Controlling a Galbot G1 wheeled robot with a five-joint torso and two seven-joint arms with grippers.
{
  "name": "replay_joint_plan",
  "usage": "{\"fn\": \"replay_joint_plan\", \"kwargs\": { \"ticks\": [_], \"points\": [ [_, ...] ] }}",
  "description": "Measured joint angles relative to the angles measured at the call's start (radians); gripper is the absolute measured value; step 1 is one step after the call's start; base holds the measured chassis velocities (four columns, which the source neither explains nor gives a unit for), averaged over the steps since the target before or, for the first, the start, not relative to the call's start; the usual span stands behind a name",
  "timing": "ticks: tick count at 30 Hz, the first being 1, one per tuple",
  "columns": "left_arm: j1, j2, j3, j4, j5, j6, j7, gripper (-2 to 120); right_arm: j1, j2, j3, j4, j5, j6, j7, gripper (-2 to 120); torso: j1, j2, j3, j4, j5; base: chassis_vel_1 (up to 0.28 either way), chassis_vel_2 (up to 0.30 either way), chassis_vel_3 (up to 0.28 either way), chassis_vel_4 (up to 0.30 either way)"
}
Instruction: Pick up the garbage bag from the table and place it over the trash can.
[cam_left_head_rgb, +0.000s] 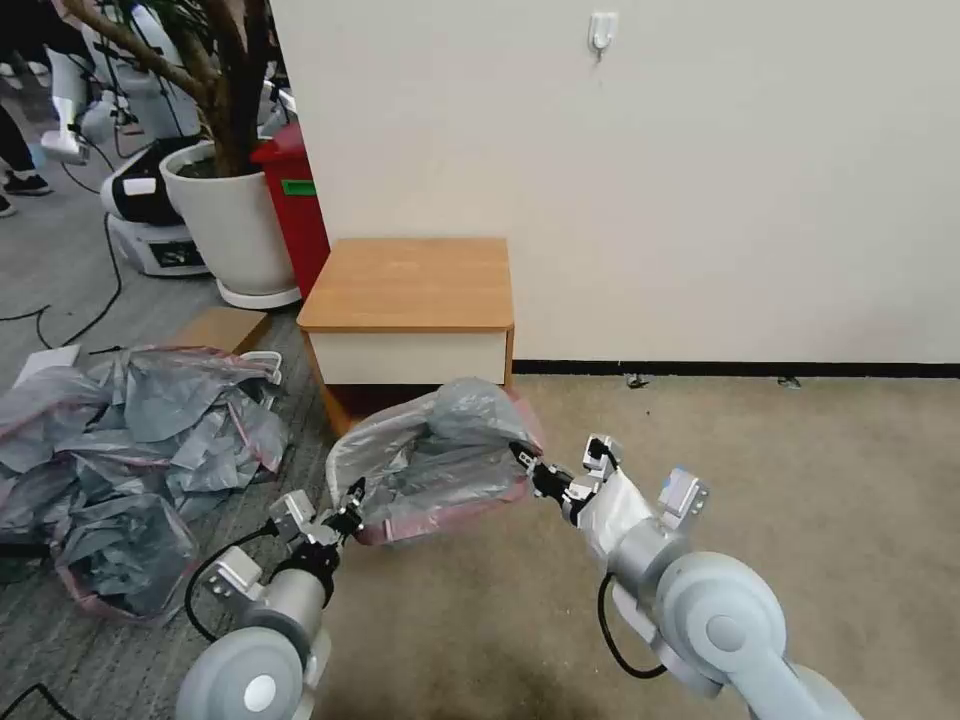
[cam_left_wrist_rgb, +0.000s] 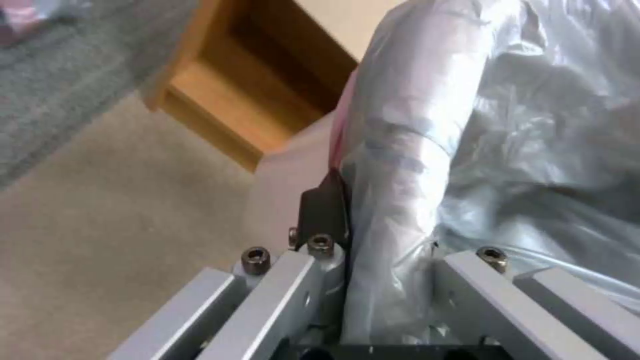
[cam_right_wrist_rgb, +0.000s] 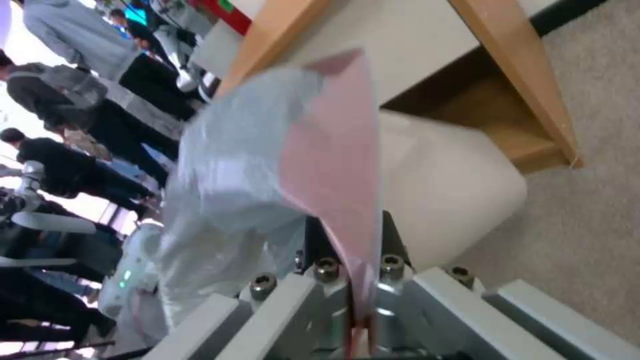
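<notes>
The grey translucent garbage bag (cam_left_head_rgb: 440, 460) with its pink-red edge band is stretched between both grippers above the floor in front of the table (cam_left_head_rgb: 410, 285). It drapes over the cream trash can (cam_right_wrist_rgb: 447, 190), whose side also shows beside the bag (cam_left_wrist_rgb: 287, 170). My left gripper (cam_left_head_rgb: 352, 508) holds the bag's near-left edge; a thick fold of bag (cam_left_wrist_rgb: 413, 150) runs between its fingers (cam_left_wrist_rgb: 323, 207). My right gripper (cam_left_head_rgb: 528, 462) is shut on the pink band (cam_right_wrist_rgb: 340, 165) at the bag's right side. The tabletop is bare.
A big heap of grey bags (cam_left_head_rgb: 130, 450) lies on the floor to the left. A white plant pot (cam_left_head_rgb: 235, 225) and a tall red bin (cam_left_head_rgb: 295, 200) stand behind the table's left side. Open carpet (cam_left_head_rgb: 800, 480) stretches right, with the wall behind.
</notes>
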Motion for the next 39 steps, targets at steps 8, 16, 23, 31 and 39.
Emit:
{"fn": "replay_joint_plan", "kwargs": {
  "ticks": [8, 16, 23, 31, 39],
  "points": [
    [-0.004, -0.006, 0.006, 0.025, 0.035, -0.018, -0.002, 1, -0.009, -0.008, 0.005, 0.021, 0.001, 0.0, 0.002, 0, 0.0, 0.0, 0.0, 0.0001, 0.0001, 0.0, 0.0, 0.0, 0.0],
    [0.008, -0.008, 0.0, -0.003, 0.002, -0.002, -0.008, 1, -0.012, -0.008, 0.006, -0.017, -0.015, 0.002, -0.005, 0, 0.0, 0.0, 0.0, 0.0001, 0.0001, 0.0, 0.0, 0.0, 0.0],
    [0.031, 0.005, -0.015, -0.045, -0.02, 0.057, -0.009, 1, 0.019, -0.012, -0.001, -0.078, -0.047, 0.007, -0.021, 0, 0.0, 0.0, 0.0, 0.0002, 0.0001, 0.0, 0.0, 0.0, 0.0],
    [0.056, 0.011, -0.018, -0.074, -0.039, 0.112, -0.008, 1, 0.026, -0.016, -0.019, -0.13, -0.102, 0.021, -0.042, 0, 0.0, 0.0, 0.0, 0.0001, 0.0001, 0.0, 0.0, 0.0, 0.0],
    [0.076, 0.006, -0.006, -0.098, -0.056, 0.159, -0.008, 1, 0.049, -0.017, -0.04, -0.213, -0.178, 0.043, -0.064, 0, 0.0, 0.0, 0.0, 0.0001, 0.0, 0.0, 0.0, 0.0, 0.0]
  ]
}}
